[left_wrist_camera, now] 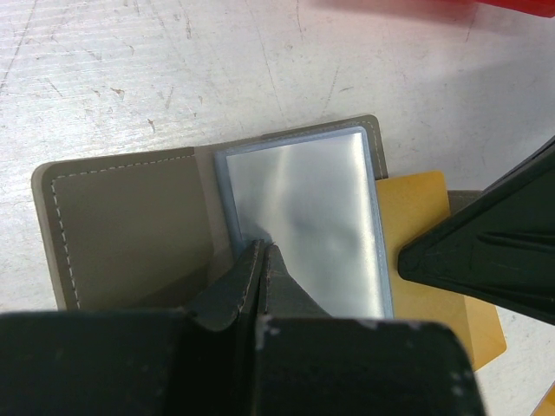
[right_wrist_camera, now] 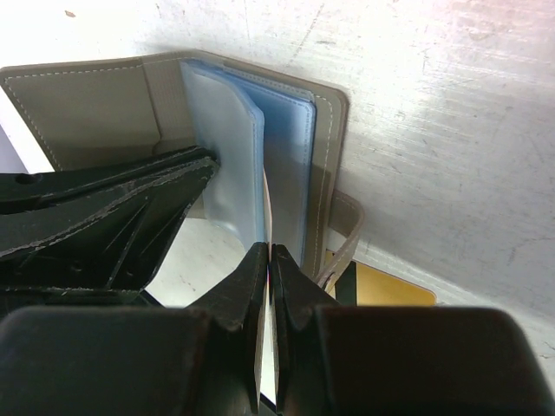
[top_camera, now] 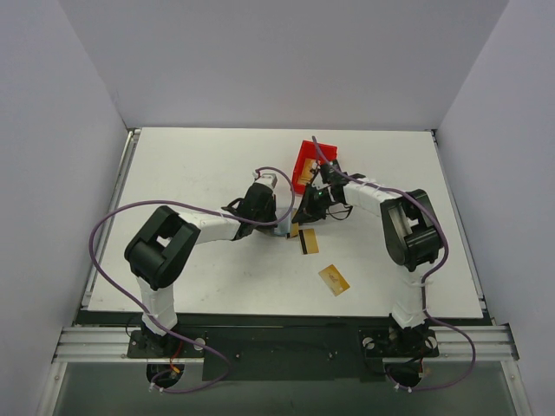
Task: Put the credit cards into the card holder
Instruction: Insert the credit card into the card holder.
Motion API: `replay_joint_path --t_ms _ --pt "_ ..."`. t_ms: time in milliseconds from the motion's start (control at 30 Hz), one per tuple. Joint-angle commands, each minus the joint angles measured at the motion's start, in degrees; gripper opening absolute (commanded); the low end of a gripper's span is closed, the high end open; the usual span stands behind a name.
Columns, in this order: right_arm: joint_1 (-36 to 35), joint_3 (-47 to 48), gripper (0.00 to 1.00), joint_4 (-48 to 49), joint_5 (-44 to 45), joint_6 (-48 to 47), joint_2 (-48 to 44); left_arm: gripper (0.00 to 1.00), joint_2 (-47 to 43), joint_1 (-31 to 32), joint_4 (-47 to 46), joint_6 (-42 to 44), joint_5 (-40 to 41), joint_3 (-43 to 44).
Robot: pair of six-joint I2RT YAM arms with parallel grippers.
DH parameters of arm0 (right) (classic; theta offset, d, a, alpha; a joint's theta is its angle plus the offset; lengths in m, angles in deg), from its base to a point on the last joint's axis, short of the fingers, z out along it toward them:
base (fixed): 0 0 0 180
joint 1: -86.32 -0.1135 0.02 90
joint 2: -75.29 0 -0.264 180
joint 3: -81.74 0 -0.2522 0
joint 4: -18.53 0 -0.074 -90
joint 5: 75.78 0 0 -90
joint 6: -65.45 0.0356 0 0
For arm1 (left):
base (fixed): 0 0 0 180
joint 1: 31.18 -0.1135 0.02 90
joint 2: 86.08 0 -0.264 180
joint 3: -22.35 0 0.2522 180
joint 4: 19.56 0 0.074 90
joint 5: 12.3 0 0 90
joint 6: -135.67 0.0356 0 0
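Note:
The grey card holder (left_wrist_camera: 121,234) lies open on the table, its clear bluish sleeves (right_wrist_camera: 290,147) fanned out. My left gripper (left_wrist_camera: 264,249) is shut on the lower edge of one sleeve (left_wrist_camera: 303,217). My right gripper (right_wrist_camera: 270,253) is shut on a thin credit card (right_wrist_camera: 267,204), seen edge-on, standing between the sleeves. A second gold credit card (right_wrist_camera: 390,290) with a black stripe lies partly under the holder's tab (right_wrist_camera: 347,234). A third credit card (top_camera: 334,279) lies alone nearer the front. In the top view both grippers (top_camera: 284,227) (top_camera: 305,212) meet over the card holder (top_camera: 289,230).
A small red plastic bin (top_camera: 310,163) stands just behind the right gripper, toward the back of the white table (top_camera: 191,173). Purple cables loop from both arms. Grey walls enclose the table on three sides.

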Motion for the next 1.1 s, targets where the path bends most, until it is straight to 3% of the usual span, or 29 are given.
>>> replay_joint_path --t_ms 0,533,1067 --pt "-0.77 0.62 0.0 -0.29 -0.62 -0.27 -0.52 0.0 0.15 -0.27 2.74 0.43 0.29 -0.51" --pt "1.69 -4.12 0.0 -0.03 6.15 -0.53 -8.34 0.0 -0.47 -0.36 2.65 0.43 0.37 -0.68" --pt "2.31 -3.25 0.0 3.75 -1.58 0.78 -7.47 0.0 -0.21 -0.36 2.65 0.43 0.37 -0.68"
